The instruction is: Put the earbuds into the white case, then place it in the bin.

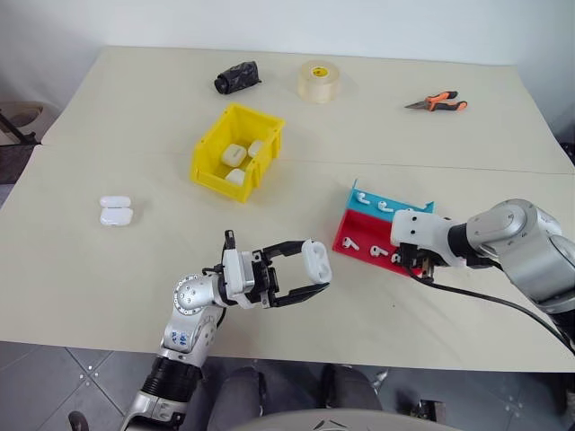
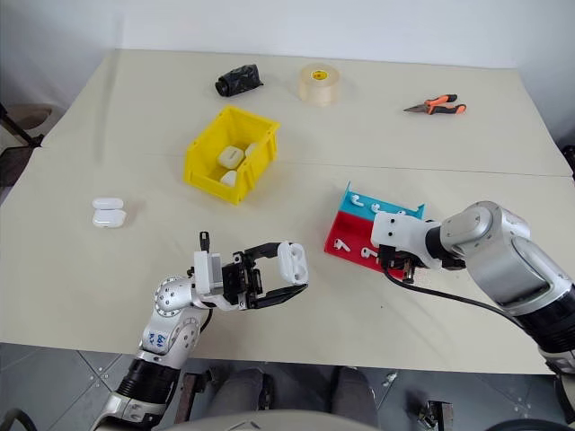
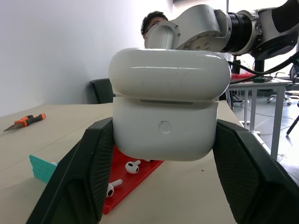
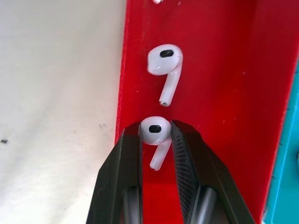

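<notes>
Left gripper (image 1: 316, 274) clamps the white case (image 1: 316, 260) off the table, lid up, near centre; that glossy rounded shell could squirt out of the hard black fingers. Far behind, the yellow bin (image 1: 237, 151) already holds cases. Over right, the right gripper (image 4: 156, 132) pinches an earbud (image 4: 156, 136) by its smooth bulb in the red tray (image 4: 215, 84); slick and tiny, it may pop free on the lift.
</notes>
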Tool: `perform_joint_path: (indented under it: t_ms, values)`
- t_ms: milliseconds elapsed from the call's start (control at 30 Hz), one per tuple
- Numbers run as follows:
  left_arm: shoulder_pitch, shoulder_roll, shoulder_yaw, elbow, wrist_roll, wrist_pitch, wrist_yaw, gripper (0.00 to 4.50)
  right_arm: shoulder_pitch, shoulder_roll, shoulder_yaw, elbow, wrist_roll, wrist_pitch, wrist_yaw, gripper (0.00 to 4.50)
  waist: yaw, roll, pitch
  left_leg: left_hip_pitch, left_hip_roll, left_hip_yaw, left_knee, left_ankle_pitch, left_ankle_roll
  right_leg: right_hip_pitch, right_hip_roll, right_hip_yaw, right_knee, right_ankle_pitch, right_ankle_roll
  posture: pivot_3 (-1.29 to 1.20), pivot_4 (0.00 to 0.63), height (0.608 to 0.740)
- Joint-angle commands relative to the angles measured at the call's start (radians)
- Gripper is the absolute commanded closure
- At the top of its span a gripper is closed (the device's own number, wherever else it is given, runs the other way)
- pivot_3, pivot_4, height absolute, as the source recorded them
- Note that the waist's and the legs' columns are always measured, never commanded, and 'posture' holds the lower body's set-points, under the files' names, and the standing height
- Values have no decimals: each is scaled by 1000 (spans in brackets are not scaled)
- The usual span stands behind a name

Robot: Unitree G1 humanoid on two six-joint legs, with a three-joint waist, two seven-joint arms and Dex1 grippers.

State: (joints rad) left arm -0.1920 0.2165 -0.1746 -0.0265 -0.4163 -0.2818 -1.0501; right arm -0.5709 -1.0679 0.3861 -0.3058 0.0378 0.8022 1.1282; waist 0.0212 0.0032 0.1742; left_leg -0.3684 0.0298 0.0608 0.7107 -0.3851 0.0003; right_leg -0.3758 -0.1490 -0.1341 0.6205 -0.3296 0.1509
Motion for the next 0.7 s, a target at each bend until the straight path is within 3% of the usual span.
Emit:
perform_joint_path:
  t_ms: [33,133,300,433,567,633,700]
  values:
    - [-17,1,1,-35,-23,-13,-14,1717,20,11,-81,-23,42,19,-7,3992,1,0,0,0,0,0,0,0,0,0,0,0,0,0,0,0,150,740]
    - [-28,5,6,-29,-42,-2,-33,1717,65,34,-202,-57,138,-2,8,3992,3,0,0,-1,0,0,0,0,0,0,0,0,0,0,0,0,150,740]
    - [-55,26,27,-14,-118,61,-93,1717,244,137,-465,-110,315,-202,25,3992,4,0,0,-1,0,-1,1,0,0,0,0,-1,0,0,0,0,150,740]
    - [-84,32,54,26,-169,104,-141,1717,385,316,-615,-142,510,-316,26,3992,4,-1,0,-1,0,-2,1,0,0,1,0,-1,1,0,0,0,150,740]
    - [-119,33,66,87,-151,109,-167,1717,462,440,-616,-176,538,-405,-30,3992,2,0,0,0,-1,-1,1,0,0,1,0,-1,1,0,0,0,150,740]
    - [-140,32,71,96,-159,130,-174,1717,473,613,-598,-216,586,-516,-121,3992,1,-1,0,0,-1,-1,1,0,0,1,0,-1,1,0,0,0,150,740]
    - [-154,33,71,96,-162,150,-183,1717,484,719,-537,-255,571,-540,-215,3992,-3,0,0,1,0,-2,0,0,-1,0,1,-1,2,0,0,0,150,740]
